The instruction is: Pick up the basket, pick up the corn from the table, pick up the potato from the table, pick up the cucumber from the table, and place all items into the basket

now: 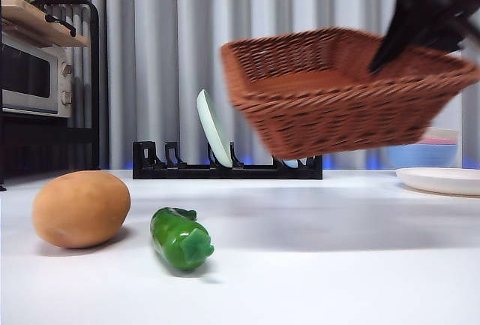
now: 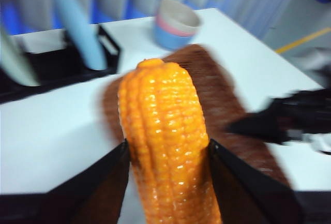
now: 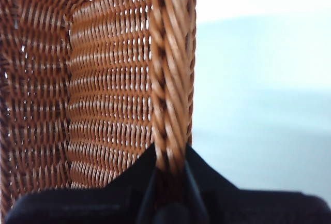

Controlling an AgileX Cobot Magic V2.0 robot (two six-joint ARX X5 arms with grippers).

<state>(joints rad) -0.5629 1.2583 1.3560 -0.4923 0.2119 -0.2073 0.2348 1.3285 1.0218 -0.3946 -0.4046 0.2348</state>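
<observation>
Above the table, the basket [image 1: 337, 92] is held aloft by its rim, pinched by the right gripper [image 3: 170, 169], apparently for loading; the corn [image 2: 165, 146] is clamped by the left gripper [image 2: 168, 167]. Potato [image 1: 81, 209] and cucumber [image 1: 180, 237] are left lying.

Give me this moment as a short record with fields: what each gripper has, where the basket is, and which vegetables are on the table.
left gripper: shut on the corn, one of the fingers on each side
right gripper: shut on the braided rim of the basket
basket: lifted clear of the table, tilted
corn: held above the basket
potato: on the table
cucumber: on the table beside the potato
in basket: nothing visible
</observation>
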